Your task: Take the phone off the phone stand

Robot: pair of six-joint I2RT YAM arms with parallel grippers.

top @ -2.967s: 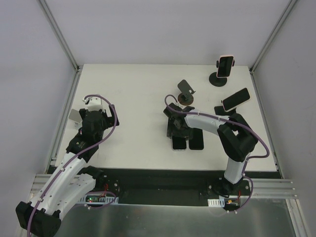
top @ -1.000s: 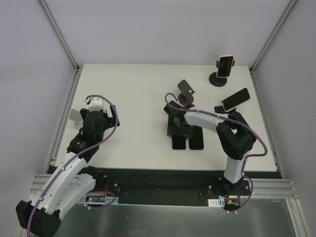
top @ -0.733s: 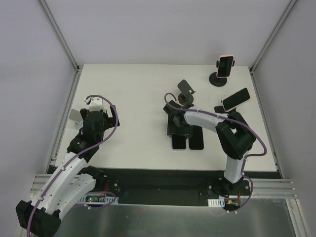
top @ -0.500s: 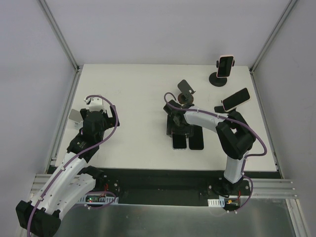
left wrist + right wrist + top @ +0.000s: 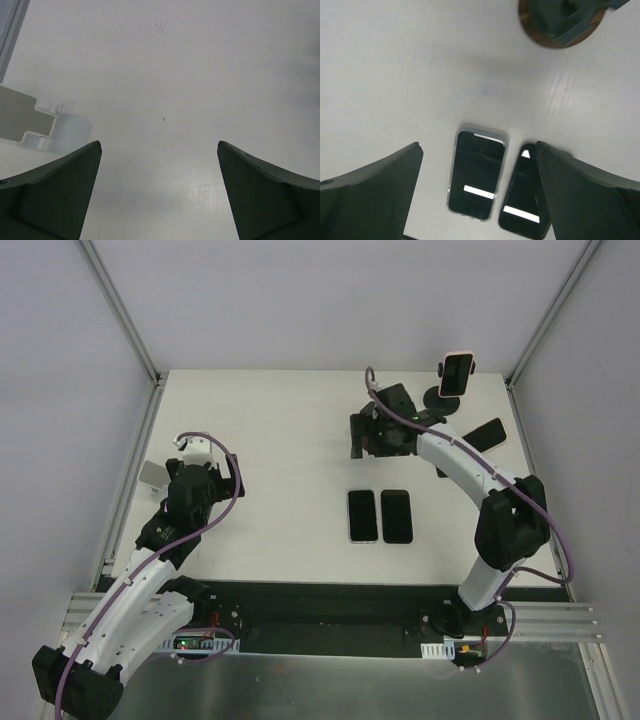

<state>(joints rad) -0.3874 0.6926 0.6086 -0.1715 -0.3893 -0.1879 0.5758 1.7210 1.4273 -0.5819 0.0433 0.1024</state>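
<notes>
**A:** Where is the phone that has to come off?

**B:** The pink-edged phone [image 5: 457,373] stands upright in its phone stand [image 5: 438,402], far beyond the flat phone [image 5: 362,515] and off to its right. Neither gripper touches it.

**A:** And the flat phone itself?

**B:** It lies on the table [image 5: 270,440] with its dark glass up. A second flat phone [image 5: 397,516] lies just beside it on the right, parallel to it.

**A:** What about the right gripper?

**B:** The right gripper [image 5: 477,146] hangs beyond the flat phone, and its camera looks back down at both flat phones. Its fingers [image 5: 375,190] are spread wide with nothing held between them.

**A:** Is anything close to it?

**B:** A round stand [image 5: 547,25] with a brown rim sits beyond the flat phone, slightly to its right. From overhead the arm covers it.

**A:** Are there other phones?

**B:** A tilted phone [image 5: 490,432] shows well to the right of the flat phone and beyond it, partly behind the right arm. I cannot tell what props it up.

**A:** And the left gripper?

**B:** The left gripper [image 5: 159,144] is well to the left of the flat phone, over bare table. It is spread just as wide and has hold of nothing. A white plastic piece [image 5: 30,125] lies near one of its fingers.
</notes>
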